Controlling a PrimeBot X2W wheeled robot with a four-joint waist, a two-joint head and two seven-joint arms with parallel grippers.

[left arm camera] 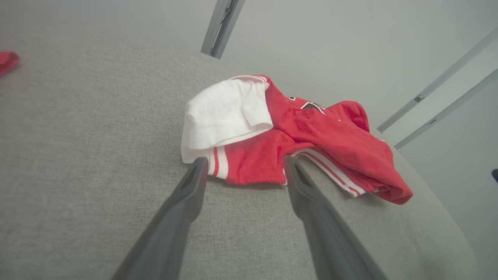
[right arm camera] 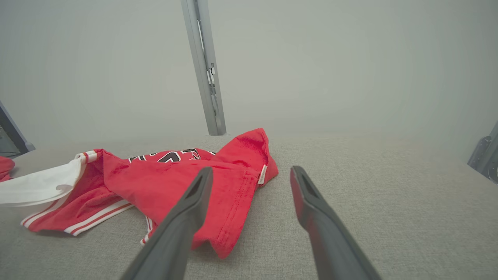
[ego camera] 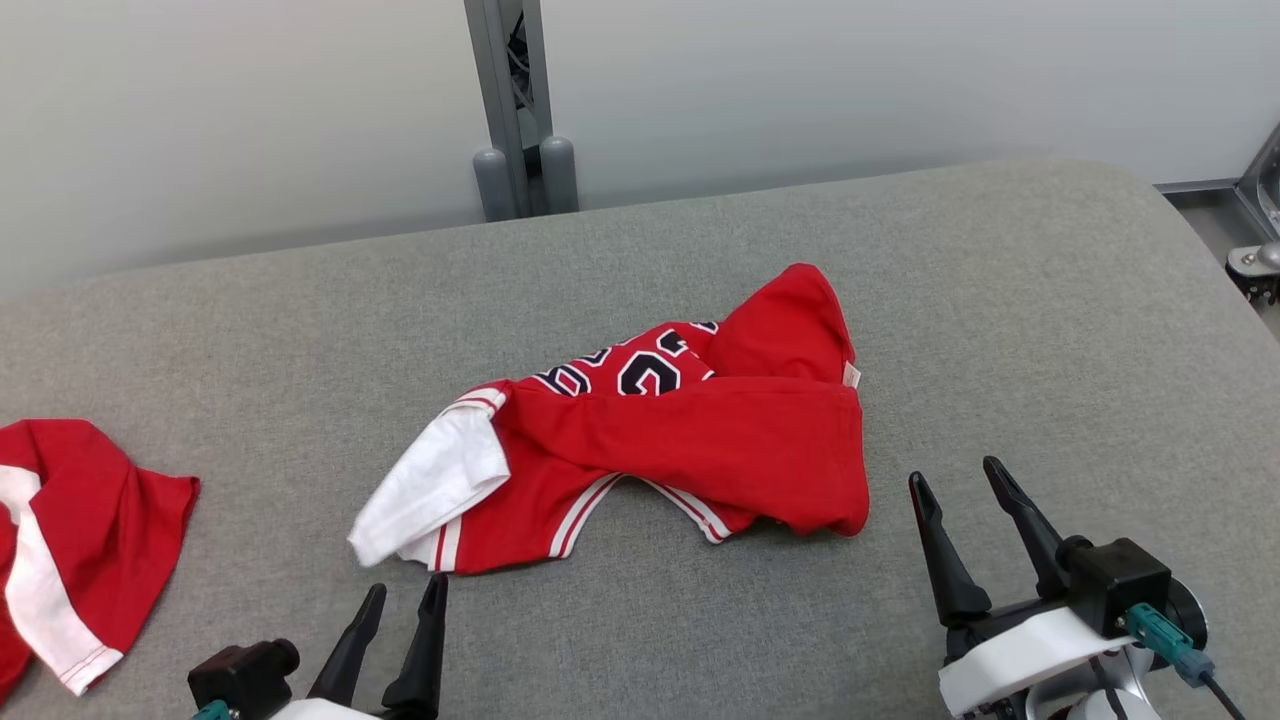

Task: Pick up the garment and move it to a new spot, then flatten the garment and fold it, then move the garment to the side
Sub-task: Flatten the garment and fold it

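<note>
In the head view, the garment [ego camera: 680,440], a red jersey with white trim and dark numerals, lies crumpled in the middle of the grey bench [ego camera: 1000,300]. A white panel is turned out at its left end and a red fold is lapped across its right half. The left jaws sit at the near left, spread and empty, with their tips just short of the striped near hem. The right jaws wait at the near right, also spread and empty, near the garment's right end but apart from it. One set of jaws at each end suits taking both ends and drawing the bunched cloth flat, which looks like the step ahead. A second red-and-white cloth [ego camera: 70,520] lies at the bench's left edge, well apart.

In the left wrist view, the two dark fingers [left arm camera: 186,202] frame the striped hem of the garment [left arm camera: 311,140], with only cloth edge and bare bench [left arm camera: 78,155] between them. Whether the tips touch the fabric cannot be told.

In the right wrist view, the garment [right arm camera: 175,182] lies left of centre. One finger [right arm camera: 183,217] crosses in front of its red fold and the other is over bare bench [right arm camera: 369,175], so nothing is gripped.
</note>
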